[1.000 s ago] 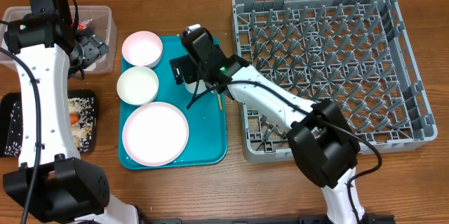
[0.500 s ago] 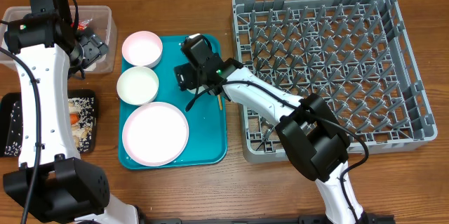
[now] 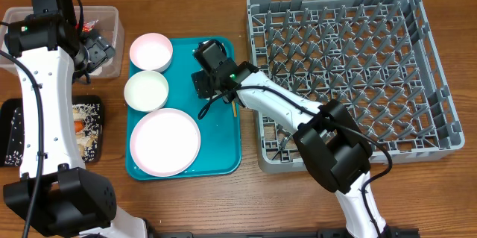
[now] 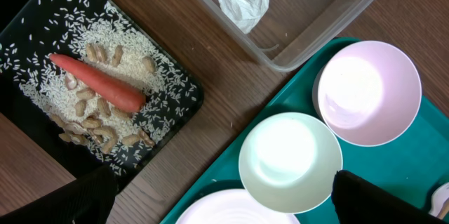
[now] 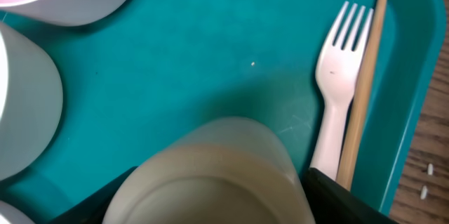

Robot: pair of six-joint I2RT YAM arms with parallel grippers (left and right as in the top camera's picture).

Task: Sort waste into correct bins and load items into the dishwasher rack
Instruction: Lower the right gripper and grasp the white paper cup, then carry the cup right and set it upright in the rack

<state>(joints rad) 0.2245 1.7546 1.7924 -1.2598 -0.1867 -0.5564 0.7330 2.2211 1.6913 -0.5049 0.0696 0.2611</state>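
Right gripper [image 3: 202, 84] straddling the cup [image 5: 210, 175]
Its fingers flank the cup, which stands at one o'clock on the tray [image 3: 216, 141]; I cannot tell whether they press it. In the wrist view, fork [image 5: 337, 104] and stick [image 5: 361, 90] lie at the cup's two o'clock. An off-centre squeeze could tip the cup or knock them. The left gripper [image 3: 95, 50] hangs spread and empty.

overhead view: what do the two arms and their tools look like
The left arm and right arm share one build: smooth white rounded link shells joined by bulky black joint housings. Thin black cables loop alongside both. A small green light shows near the right arm's wrist. The left tool and right tool are black.
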